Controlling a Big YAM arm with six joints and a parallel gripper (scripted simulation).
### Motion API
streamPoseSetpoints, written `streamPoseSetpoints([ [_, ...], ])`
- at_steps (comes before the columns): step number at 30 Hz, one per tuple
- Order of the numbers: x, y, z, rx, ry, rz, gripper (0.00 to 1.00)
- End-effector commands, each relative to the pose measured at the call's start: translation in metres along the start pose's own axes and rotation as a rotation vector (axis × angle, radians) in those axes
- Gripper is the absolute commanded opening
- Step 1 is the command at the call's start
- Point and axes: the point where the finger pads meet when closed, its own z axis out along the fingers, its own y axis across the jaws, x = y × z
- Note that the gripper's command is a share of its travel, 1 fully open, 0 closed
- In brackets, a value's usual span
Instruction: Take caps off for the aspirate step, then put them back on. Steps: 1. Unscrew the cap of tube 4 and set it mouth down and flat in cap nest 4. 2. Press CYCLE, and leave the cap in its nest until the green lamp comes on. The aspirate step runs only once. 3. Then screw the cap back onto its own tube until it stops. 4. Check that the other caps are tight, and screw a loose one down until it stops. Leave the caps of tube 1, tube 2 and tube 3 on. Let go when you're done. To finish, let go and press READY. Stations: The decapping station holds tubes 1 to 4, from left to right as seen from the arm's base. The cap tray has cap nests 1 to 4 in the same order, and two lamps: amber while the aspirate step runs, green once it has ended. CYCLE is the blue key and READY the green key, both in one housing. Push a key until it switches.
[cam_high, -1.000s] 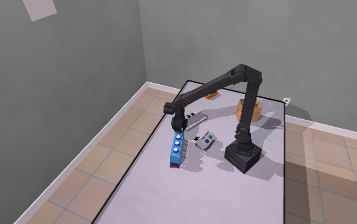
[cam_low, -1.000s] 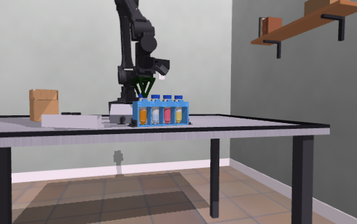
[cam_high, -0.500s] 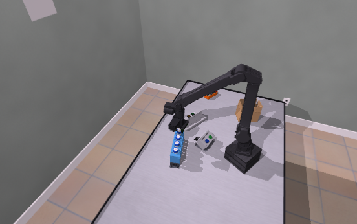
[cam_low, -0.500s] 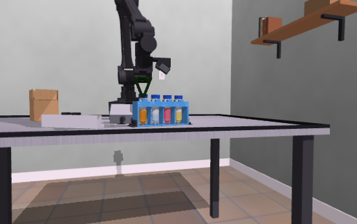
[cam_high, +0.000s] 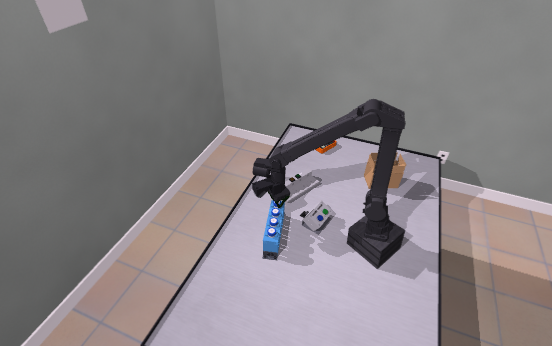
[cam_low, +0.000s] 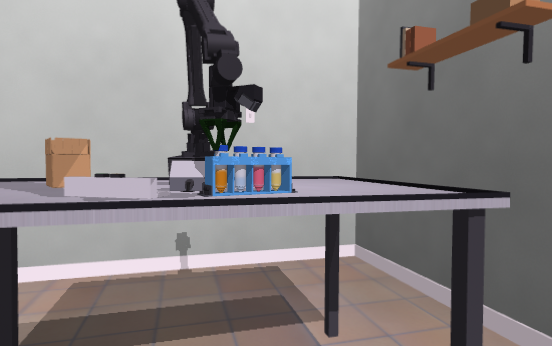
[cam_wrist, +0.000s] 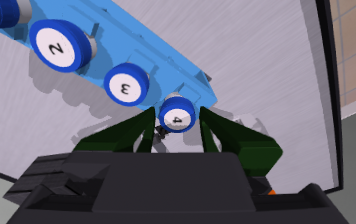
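The blue decapping station (cam_high: 270, 244) (cam_low: 250, 161) holds four tubes. Cap 4 (cam_low: 223, 148) (cam_wrist: 177, 119) sits on tube 4, whose contents are orange. My gripper (cam_high: 280, 201) (cam_low: 222, 146) (cam_wrist: 177, 111) is open around cap 4, with a gap on each side, pointing down. Cap 3 (cam_high: 275, 212) (cam_low: 240, 149) (cam_wrist: 126, 85), cap 2 (cam_high: 273, 221) (cam_low: 258, 149) (cam_wrist: 60, 46) and cap 1 (cam_high: 271, 231) (cam_low: 276, 150) are on their tubes. The cap tray (cam_high: 306, 189) (cam_low: 110, 187) has an amber lamp (cam_high: 292, 179) and a green lamp (cam_high: 298, 176), both dark. Its nests are too small to judge.
The key housing (cam_high: 311, 221) with the blue CYCLE key (cam_high: 320, 218) and green READY key (cam_high: 325, 211) stands between station and arm base. A cardboard box (cam_high: 392, 174) (cam_low: 68, 165) and an orange object (cam_high: 326, 147) stand farther off.
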Motion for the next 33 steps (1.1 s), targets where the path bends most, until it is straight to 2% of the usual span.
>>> streamPoseSetpoints([
  [1, 0.005, -0.004, 0.006, 0.001, 0.014, 0.279, 0.49],
  [2, -0.007, -0.009, -0.007, 0.019, -0.018, 0.273, 0.49],
  [3, 0.005, -0.004, 0.006, 0.001, 0.014, 0.359, 0.49],
  [4, -0.007, -0.009, -0.007, 0.019, -0.019, 0.356, 0.49],
  [5, 0.005, -0.004, 0.006, 0.002, 0.013, 0.440, 0.49],
  [6, -0.007, -0.009, -0.007, 0.018, -0.019, 0.440, 0.49],
  [7, 0.005, -0.004, 0.006, 0.003, 0.013, 0.521, 0.49],
  [8, -0.007, -0.009, -0.007, 0.017, -0.020, 0.523, 0.49],
  [9, 0.005, -0.004, 0.006, 0.003, 0.013, 0.603, 0.49],
  [11, 0.005, -0.004, 0.006, 0.003, 0.013, 0.603, 0.49],
  [12, 0.005, -0.004, 0.006, 0.004, 0.015, 0.708, 0.49],
  [21, 0.005, -0.004, 0.006, 0.007, 0.012, 1.096, 0.49],
  [25, 0.005, -0.004, 0.006, 0.008, 0.012, 1.266, 0.49],
  [28, 0.005, -0.004, 0.006, 0.008, 0.014, 1.292, 0.49],
  [30, 0.004, -0.004, 0.006, 0.009, 0.012, 1.448, 0.49],
  [33, 0.004, -0.004, 0.006, 0.010, 0.012, 1.541, 0.49],
])
